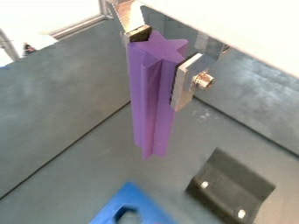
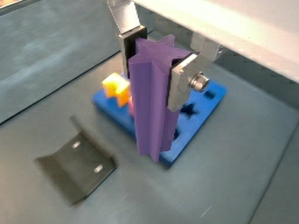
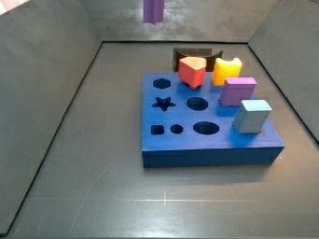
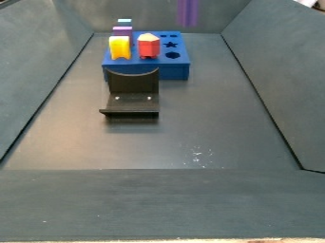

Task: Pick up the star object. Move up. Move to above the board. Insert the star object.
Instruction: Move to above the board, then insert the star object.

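Observation:
My gripper point(image 1: 162, 59) is shut on the star object point(image 1: 151, 105), a tall purple ridged prism that hangs upright between the silver fingers, also shown in the other wrist view point(image 2: 155, 105). Only its lower end shows at the top edge of both side views point(image 3: 152, 9) point(image 4: 188, 11), high above the floor; the gripper itself is out of view there. The blue board point(image 3: 206, 149) lies on the floor, with its star hole point(image 3: 161, 83) open at the far left of its top. The board also shows under the prism in a wrist view point(image 2: 205, 118).
A red peg point(image 3: 191, 70), a yellow peg point(image 3: 227, 69), a lilac cube point(image 3: 240, 91) and a light blue block point(image 3: 253, 116) stand on the board. The dark fixture point(image 4: 132, 95) stands next to the board. Grey walls enclose the floor.

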Controlling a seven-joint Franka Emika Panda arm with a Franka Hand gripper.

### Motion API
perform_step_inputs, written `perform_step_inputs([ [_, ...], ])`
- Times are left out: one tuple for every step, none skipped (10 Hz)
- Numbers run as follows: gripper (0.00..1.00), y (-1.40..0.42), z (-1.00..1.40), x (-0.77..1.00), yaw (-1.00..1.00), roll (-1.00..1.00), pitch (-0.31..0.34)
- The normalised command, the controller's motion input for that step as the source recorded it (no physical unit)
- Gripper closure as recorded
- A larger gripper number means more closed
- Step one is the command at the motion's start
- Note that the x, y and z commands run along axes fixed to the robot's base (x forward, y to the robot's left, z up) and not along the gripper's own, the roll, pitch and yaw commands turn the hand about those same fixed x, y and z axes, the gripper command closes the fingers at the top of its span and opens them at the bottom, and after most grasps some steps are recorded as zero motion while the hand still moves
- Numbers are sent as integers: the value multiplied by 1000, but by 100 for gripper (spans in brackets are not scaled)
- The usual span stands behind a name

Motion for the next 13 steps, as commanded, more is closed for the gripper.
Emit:
perform_step_inputs([
  [100,-1000,255,7,-38,-48,64],
  [100,-1000,258,9,-18,-38,56],
  [100,-1000,267,13,-9,-4,56],
  [100,-1000,268,20,2,-15,63],
  [100,-1000,278,39,-2,-4,83],
  [100,-1000,281,58,3,-10,93],
  [100,-651,184,74,5,4,118],
  [100,-405,117,81,9,0,125],
  [100,-210,74,64,6,3,122],
  [100,0,0,17,0,0,0],
  [100,0,0,0,0,13,10],
  [100,0,-800,214,-77,0,0],
  [100,0,-1000,426,-189,30,0],
])
